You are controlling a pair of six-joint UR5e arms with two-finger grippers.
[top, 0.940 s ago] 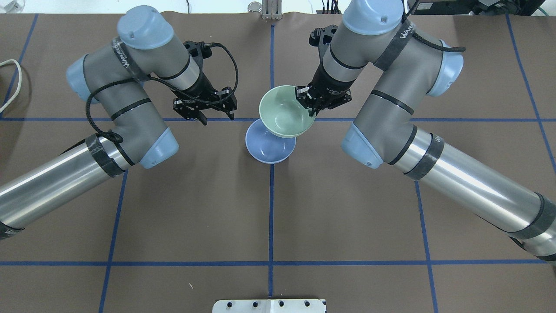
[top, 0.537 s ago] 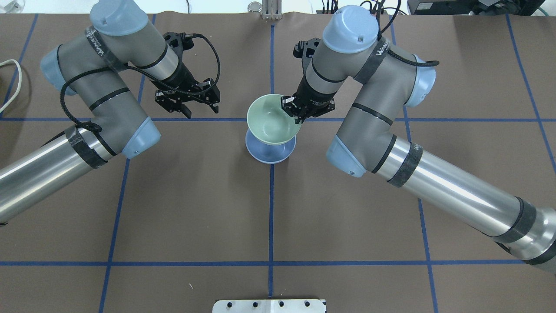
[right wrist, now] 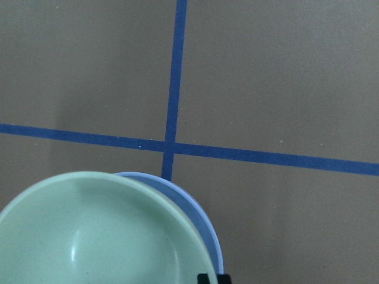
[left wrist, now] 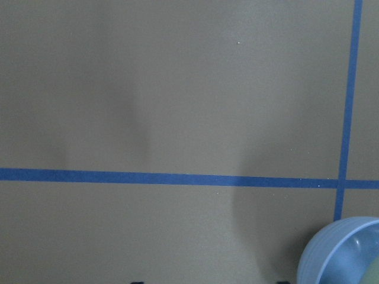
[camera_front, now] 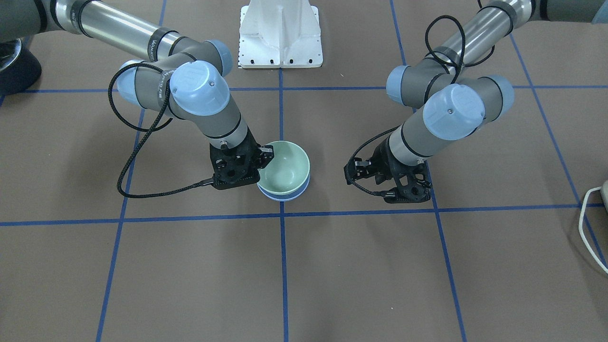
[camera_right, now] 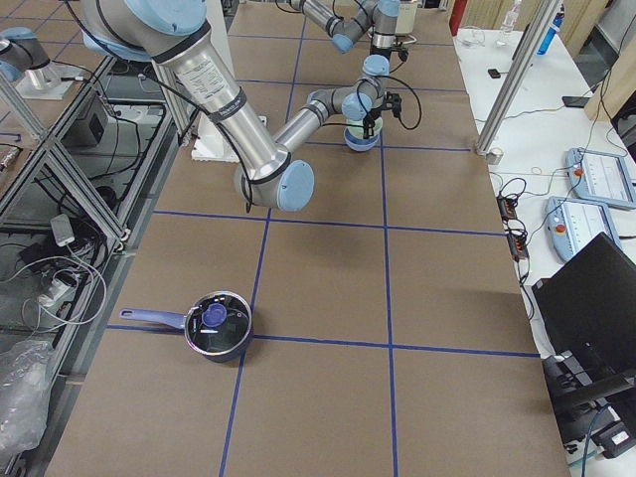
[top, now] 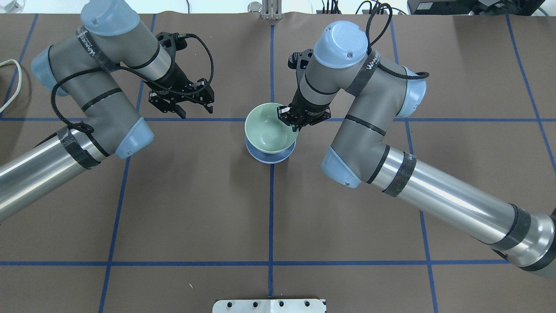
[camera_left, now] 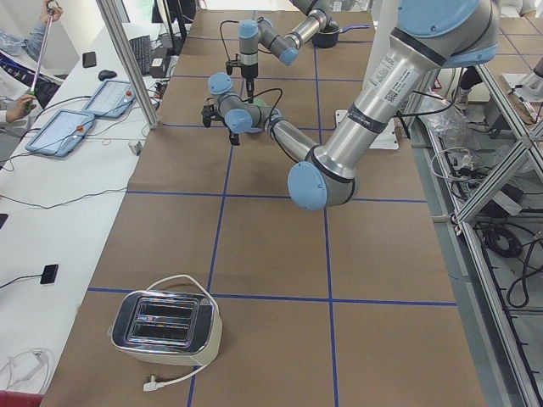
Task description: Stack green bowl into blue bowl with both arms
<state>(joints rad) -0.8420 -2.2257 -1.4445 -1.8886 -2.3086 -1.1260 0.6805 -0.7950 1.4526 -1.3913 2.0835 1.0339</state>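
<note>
While the right gripper [top: 290, 122] is closed on the rim of the green bowl [top: 269, 129], one finger inside the wall and one outside, that bowl sits down in the blue bowl [top: 272, 159]. Blue shows only as a thin band beside and under the green rim. Cannot tell whether green is fully seated. The grip is on the rim's side facing the right edge of the table [top: 195, 208].

The stack stands on the centre tape line [top: 271, 208], midway between the left and right edges and nearer the far edge than the robot's.

The left gripper [top: 196, 112] has its jaws spread wide and holds nothing. It hangs over bare table between the stack and the left edge, clear of both bowls.

A toaster [camera_left: 165, 326] stands near the left edge and a saucepan [camera_right: 217, 326] near the right edge.
</note>
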